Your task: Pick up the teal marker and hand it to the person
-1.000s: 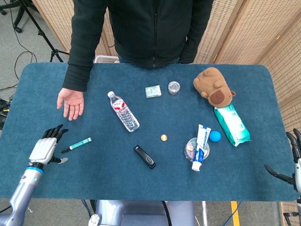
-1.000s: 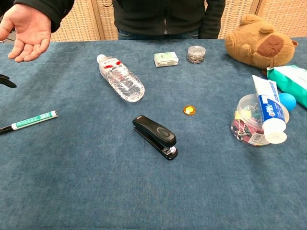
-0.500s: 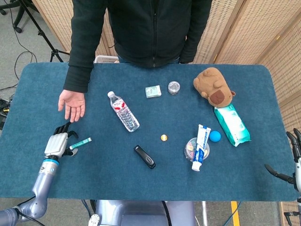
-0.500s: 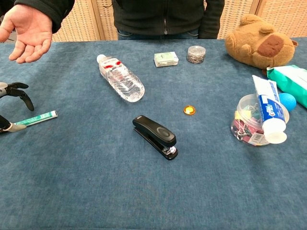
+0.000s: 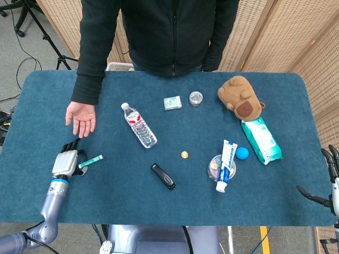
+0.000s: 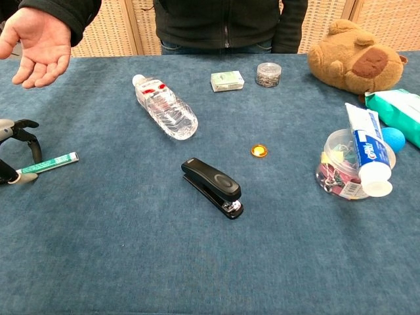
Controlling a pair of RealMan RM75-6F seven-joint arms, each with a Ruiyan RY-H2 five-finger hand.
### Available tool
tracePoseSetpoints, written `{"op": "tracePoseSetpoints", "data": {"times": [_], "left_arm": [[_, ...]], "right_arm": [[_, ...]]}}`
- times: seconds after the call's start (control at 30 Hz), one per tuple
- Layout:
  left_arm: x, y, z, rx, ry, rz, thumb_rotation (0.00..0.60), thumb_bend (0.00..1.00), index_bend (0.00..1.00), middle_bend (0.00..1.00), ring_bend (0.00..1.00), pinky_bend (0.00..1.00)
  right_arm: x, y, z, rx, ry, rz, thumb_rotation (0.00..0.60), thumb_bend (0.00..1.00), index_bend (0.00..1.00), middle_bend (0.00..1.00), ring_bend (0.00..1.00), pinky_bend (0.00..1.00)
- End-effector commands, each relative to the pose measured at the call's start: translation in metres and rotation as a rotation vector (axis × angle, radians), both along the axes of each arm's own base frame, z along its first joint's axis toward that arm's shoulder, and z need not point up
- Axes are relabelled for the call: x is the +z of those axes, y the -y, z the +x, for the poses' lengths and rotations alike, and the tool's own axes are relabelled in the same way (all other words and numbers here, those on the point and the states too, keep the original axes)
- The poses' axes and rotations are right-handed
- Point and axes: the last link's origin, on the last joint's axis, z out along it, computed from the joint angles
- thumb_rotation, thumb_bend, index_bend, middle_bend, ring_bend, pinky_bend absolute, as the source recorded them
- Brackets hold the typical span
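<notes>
The teal marker point(image 5: 91, 161) point(image 6: 51, 161) lies flat on the blue table near the left edge, cap end pointing left. My left hand point(image 5: 64, 162) point(image 6: 14, 152) is at its dark left end, fingers arched over the barrel and thumb below it; the marker still rests on the cloth. The person's open palm point(image 5: 80, 117) point(image 6: 38, 41) waits just beyond, palm up. My right hand point(image 5: 329, 177) hangs off the table's far right edge with fingers spread, holding nothing.
A water bottle point(image 5: 140, 126) lies right of the palm. A black stapler point(image 5: 162, 176) sits mid-table near a small orange cap point(image 5: 184, 155). A clip jar with toothpaste point(image 5: 223, 165), a blue ball, wipes and a plush bear point(image 5: 241, 97) fill the right side.
My left hand has come down and right onto the marker's left end, and its fingers have curled down over the barrel. The marker has not moved.
</notes>
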Motion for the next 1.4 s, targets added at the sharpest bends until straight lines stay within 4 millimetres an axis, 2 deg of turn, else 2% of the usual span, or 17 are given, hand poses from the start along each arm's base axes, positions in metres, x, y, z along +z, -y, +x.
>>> {"op": "tracePoseSetpoints", "data": {"times": [0.03,0.3,0.57,0.83,1.1,1.2,1.4], "left_arm": [[-0.002,0.000,-0.002,0.006,-0.015,-0.008,0.600,0.30,0.57,0.00,0.00,0.00],[0.000,-0.001,-0.004,0.009,-0.029,0.000,0.600,0.33,0.63,0.00,0.00,0.00],[0.019,0.007,-0.005,-0.039,-0.039,0.020,0.600,0.33,0.64,0.00,0.00,0.00],[0.048,0.030,-0.021,-0.103,-0.097,0.014,0.600,0.34,0.65,0.00,0.00,0.00],[0.078,0.072,-0.043,-0.199,-0.178,0.004,0.600,0.35,0.65,0.00,0.00,0.00],[0.089,0.081,-0.043,-0.233,-0.133,0.041,0.600,0.35,0.66,0.00,0.00,0.00],[0.121,0.090,-0.026,-0.325,-0.001,0.174,0.600,0.34,0.67,0.00,0.00,0.00]], "right_arm": [[0.001,0.000,0.000,0.003,0.013,0.009,0.600,0.00,0.03,0.00,0.00,0.00],[0.001,-0.001,0.001,0.008,0.026,0.011,0.600,0.00,0.03,0.00,0.00,0.00],[0.001,-0.001,0.001,0.010,0.030,0.013,0.600,0.00,0.03,0.00,0.00,0.00],[0.001,-0.001,0.001,0.011,0.034,0.013,0.600,0.00,0.03,0.00,0.00,0.00],[0.000,-0.002,0.003,0.013,0.029,0.018,0.600,0.00,0.03,0.00,0.00,0.00],[-0.001,-0.002,0.003,0.013,0.028,0.021,0.600,0.00,0.03,0.00,0.00,0.00],[-0.002,-0.002,0.004,0.014,0.026,0.023,0.600,0.00,0.03,0.00,0.00,0.00]]}}
